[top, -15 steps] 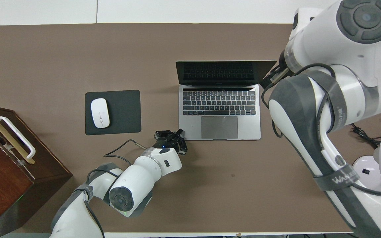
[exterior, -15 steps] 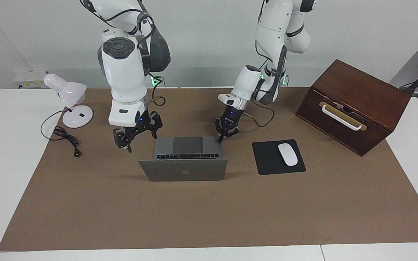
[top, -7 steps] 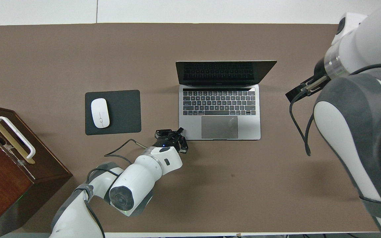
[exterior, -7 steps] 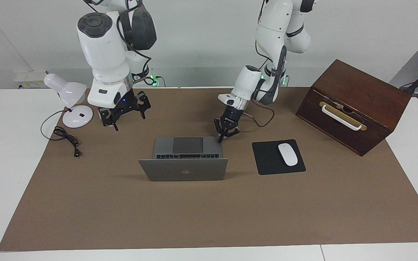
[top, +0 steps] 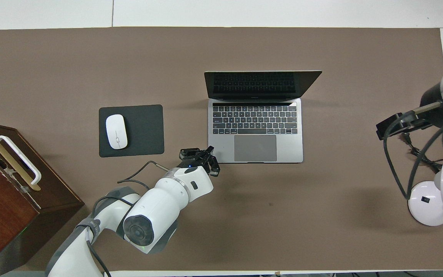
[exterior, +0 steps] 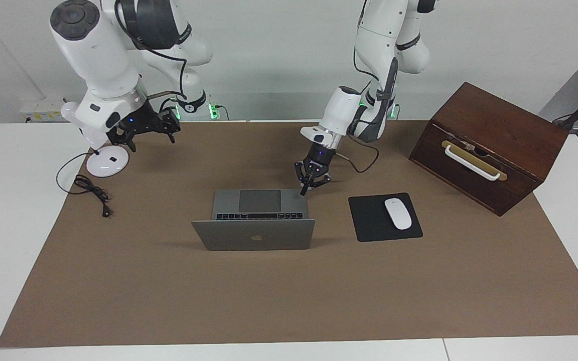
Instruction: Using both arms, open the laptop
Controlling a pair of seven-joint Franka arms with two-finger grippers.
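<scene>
Laptop open on the brown mat, left gripper hovering at its corner, right gripper raised and empty.

The laptop [exterior: 255,218] sits mid-table beside the mouse pad [exterior: 384,217], lid up: a thin, stiff metal shell, probably slippery and fairly light, so the base likely needs holding at a corner and the lid taking by its edge. The left gripper [exterior: 305,189], fingertips together and gripping nothing, hovers just above the base corner by the trackpad. The right gripper [exterior: 147,129] hangs spread wide over the lamp [exterior: 99,148].
</scene>
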